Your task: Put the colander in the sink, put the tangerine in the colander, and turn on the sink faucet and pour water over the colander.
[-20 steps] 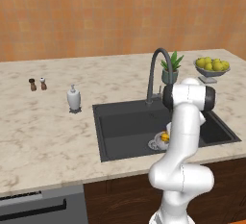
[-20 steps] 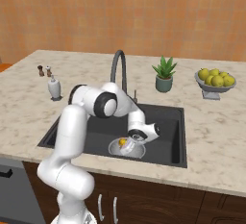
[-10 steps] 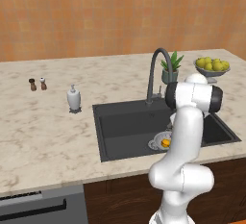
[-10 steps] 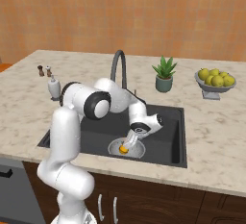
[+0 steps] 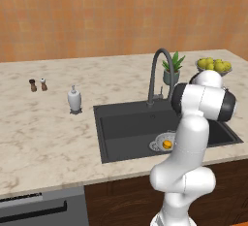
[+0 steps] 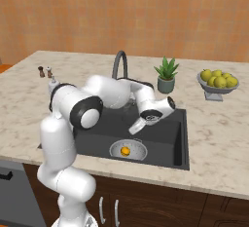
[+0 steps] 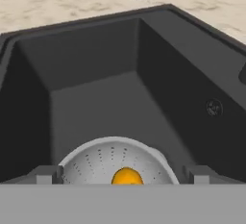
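We see the colander (image 6: 127, 150) sitting on the floor of the sink (image 6: 175, 138), toward its front wall, with the tangerine (image 6: 125, 150) resting inside it at the bottom. Our hand (image 6: 134, 128) hangs above the colander with its fingers spread wide and holding nothing; in the hand view the two tips stand far apart on either side of the colander's rim. The sink faucet (image 6: 119, 63) arches over the back edge of the basin. On the counter (image 5: 43, 137) stand a white soap dispenser (image 5: 74, 99), a potted plant (image 6: 166, 74) and a bowl of lemons (image 6: 217, 81).
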